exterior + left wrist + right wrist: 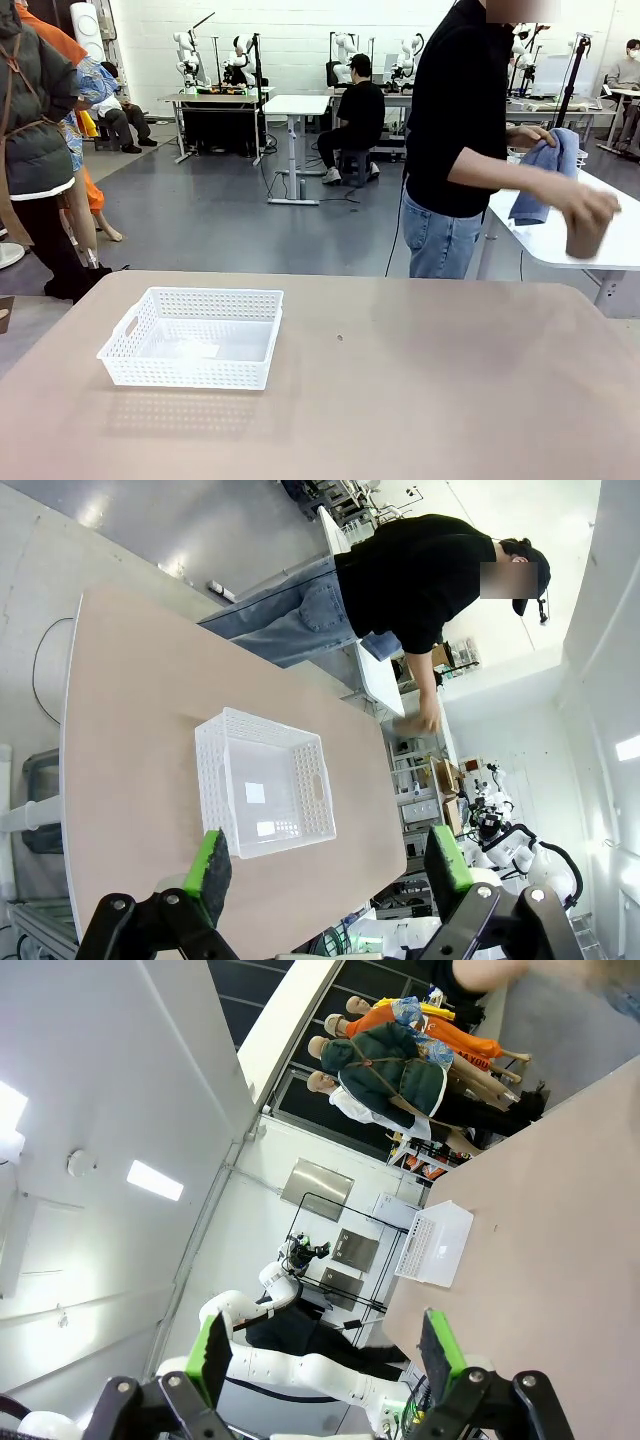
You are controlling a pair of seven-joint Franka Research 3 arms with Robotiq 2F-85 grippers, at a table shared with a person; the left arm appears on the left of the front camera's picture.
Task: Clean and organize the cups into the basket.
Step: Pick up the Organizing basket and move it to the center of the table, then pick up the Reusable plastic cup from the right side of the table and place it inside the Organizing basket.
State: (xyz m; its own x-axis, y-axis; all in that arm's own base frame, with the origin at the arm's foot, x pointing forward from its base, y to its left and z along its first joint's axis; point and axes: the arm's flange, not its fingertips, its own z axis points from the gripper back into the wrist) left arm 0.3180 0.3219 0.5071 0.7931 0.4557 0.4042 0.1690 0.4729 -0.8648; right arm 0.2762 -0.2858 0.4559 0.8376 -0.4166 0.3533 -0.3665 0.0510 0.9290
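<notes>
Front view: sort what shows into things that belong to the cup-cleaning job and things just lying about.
Job: white lattice basket, empty, on the brown table; tan-brown cup in the person's hand; blue cloth in the other hand.
Lying about: white side table beyond; small dark speck on the brown table; seated person at the far desks.

Worktop middle and right: the tan worktop (430,400) lies bare from near edge to far edge.
Basket: the white basket (186,372) stands left of the middle. Its lattice walls block a low sideways pass; its top is open and its floor bare.
Around the basket: bare worktop on all four sides.
Far right: a person (455,120) stands beyond the far edge, holding a brown cup (586,232) and a blue cloth (545,170) over a white side table (550,245), off the worktop.
Left claw (330,858): fingers spread, with clear air down to the basket.
</notes>
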